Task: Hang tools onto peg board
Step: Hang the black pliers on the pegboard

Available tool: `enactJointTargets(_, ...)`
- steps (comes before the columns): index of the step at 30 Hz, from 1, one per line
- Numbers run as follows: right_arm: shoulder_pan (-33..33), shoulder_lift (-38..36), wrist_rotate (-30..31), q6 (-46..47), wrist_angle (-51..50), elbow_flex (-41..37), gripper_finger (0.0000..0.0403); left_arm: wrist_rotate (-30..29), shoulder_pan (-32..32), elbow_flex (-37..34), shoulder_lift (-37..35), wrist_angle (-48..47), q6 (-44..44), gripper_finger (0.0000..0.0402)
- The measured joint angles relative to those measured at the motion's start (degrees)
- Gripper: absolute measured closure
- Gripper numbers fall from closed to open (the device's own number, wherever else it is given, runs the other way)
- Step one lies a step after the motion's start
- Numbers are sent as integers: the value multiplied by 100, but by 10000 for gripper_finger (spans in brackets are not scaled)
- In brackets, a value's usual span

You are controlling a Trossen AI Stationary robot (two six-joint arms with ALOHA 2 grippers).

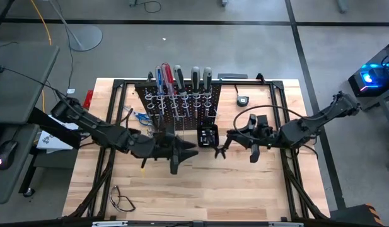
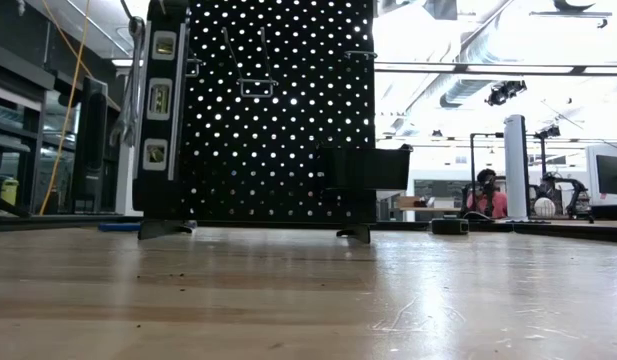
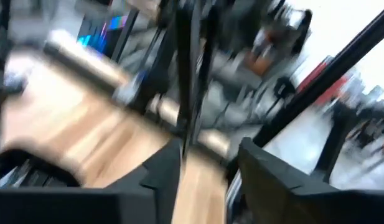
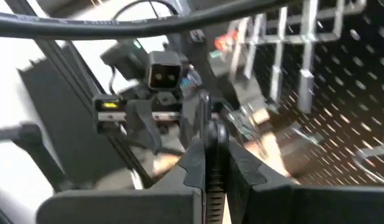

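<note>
The black peg board (image 1: 181,104) stands upright on its feet at the table's far middle (image 2: 278,110). Several screwdrivers (image 1: 172,79) hang in its silver rings. In front of it both grippers hover above the table, tips facing each other. My left gripper (image 1: 191,151) is open, and a thin dark shaft (image 3: 187,93) runs past its fingers (image 3: 210,165). My right gripper (image 1: 232,134) is shut on a thin dark tool (image 4: 204,109). What kind of tool it is I cannot tell. The low view shows neither gripper. My right gripper pinches the thin dark tool between its two shut fingers (image 4: 232,165), which point about level toward the table's left. The tool (image 4: 203,102) sticks out beyond the fingertips, clear of the table. Which part of it is held is hidden by the fingers.
A small black box (image 1: 207,135) sits just in front of the board's right end, between the grippers and the board. Clear safety glasses (image 1: 121,198) lie near the front left. A small round tape measure (image 1: 243,99) lies at the far right. Bare wood (image 1: 207,195) lies toward the front edge.
</note>
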Motion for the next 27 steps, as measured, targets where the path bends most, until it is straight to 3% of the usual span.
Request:
enactJointTargets(4,135,-244,350,313,-958,-58,388,85,-212,0,-123,-1405,-761,234)
enactJointTargets(8,187,-427,899,735,-879,-716,388,-139,-724,-313,-38,-1674,-1492,234)
enactJointTargets(11,127,-565,1325,667,605,-1644,388,-580,-1157,-675,-2,-1528,-2379,238)
enactJointTargets(14,-104,-578,1590,-457,3754,-2801,388,-1234,-1597,-922,-5,-1393,-3187,241)
enactJointTargets(17,-517,-397,973,-1971,7187,-3745,388,-1634,-1911,-999,-5,-1445,-3779,241)
enactJointTargets(19,-776,-260,423,-2466,8562,-4128,388,-1709,-2018,-999,-7,-1519,-3994,241)
enactJointTargets(25,-1602,-101,-686,-2290,8206,-3871,388,-1720,-2038,-999,-9,-1610,-4195,241)
enactJointTargets(27,-1778,-11,-782,-2506,8166,-3675,388,-1709,-1998,-999,-9,-1627,-4199,241)
